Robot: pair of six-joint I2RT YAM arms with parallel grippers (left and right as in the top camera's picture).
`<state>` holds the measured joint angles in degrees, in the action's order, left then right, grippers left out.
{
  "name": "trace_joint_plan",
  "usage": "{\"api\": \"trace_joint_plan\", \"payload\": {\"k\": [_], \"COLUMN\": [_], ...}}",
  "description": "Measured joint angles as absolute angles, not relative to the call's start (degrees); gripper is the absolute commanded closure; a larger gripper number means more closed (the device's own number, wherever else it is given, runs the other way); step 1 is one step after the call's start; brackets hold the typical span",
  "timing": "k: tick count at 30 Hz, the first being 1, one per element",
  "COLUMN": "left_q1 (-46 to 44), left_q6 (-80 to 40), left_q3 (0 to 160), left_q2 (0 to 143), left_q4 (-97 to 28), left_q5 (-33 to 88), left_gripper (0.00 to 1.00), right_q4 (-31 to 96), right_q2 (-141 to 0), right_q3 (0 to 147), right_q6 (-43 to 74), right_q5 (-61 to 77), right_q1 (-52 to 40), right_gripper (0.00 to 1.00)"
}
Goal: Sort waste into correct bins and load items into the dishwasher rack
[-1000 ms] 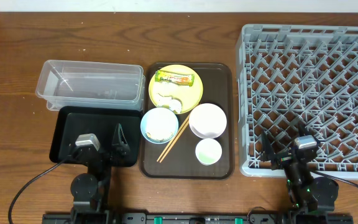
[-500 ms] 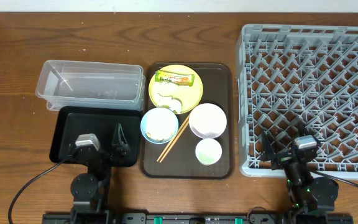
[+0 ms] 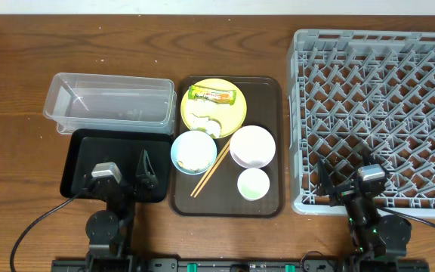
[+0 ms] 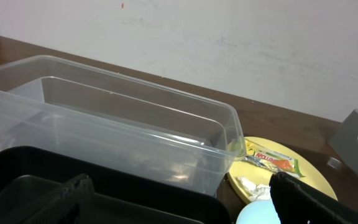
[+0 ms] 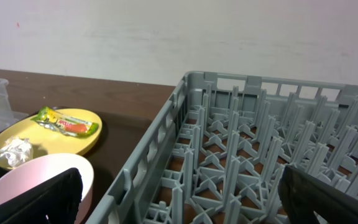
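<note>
On the brown serving tray (image 3: pixel 275 136) lies a yellow-green plate (image 3: pixel 232 113) carrying a snack wrapper (image 3: pixel 212 95) and a crumpled tissue (image 3: pixel 211 125). In front of it stand a light-blue bowl (image 3: pixel 194 150), a white bowl (image 3: pixel 252 146) and a small white cup (image 3: pixel 253 183), with chopsticks (image 3: pixel 211 169) between the bowls. The clear tub (image 3: pixel 108 102) and black tray (image 3: pixel 81 155) are on the left, the grey rack (image 3: pixel 380 113) on the right. My left gripper (image 3: pixel 125 175) hangs open over the black tray's near edge. Above the rack's near-left corner my right gripper (image 3: pixel 346 185) is open. Both are empty.
The left wrist view shows the tub (image 4: pixel 104 124) just ahead, with the plate (image 4: pixel 297 180) to its right. In the right wrist view the rack's wall (image 5: pixel 148 155) runs between the fingers, the white bowl (image 5: pixel 36 180) at the left. Bare wooden table surrounds everything.
</note>
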<state>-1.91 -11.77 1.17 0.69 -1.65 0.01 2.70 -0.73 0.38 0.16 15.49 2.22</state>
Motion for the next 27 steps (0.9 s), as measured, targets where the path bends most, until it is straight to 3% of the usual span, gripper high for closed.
{"api": "trace_joint_plan", "payload": {"k": [27], "left_q1": [-1.91], "left_q6": [-11.81], "left_q3": [1.17], "left_q2": [0.8], "left_q4": [-1.65], "left_q5": [0.05], "left_gripper": [0.07], "right_q4": [2.68], "right_q2": [-0.73], "right_q3": [0.38], "right_q6": [0.93], "right_q5": [15.38], "right_q1": [2.22], "right_gripper": [0.01]}}
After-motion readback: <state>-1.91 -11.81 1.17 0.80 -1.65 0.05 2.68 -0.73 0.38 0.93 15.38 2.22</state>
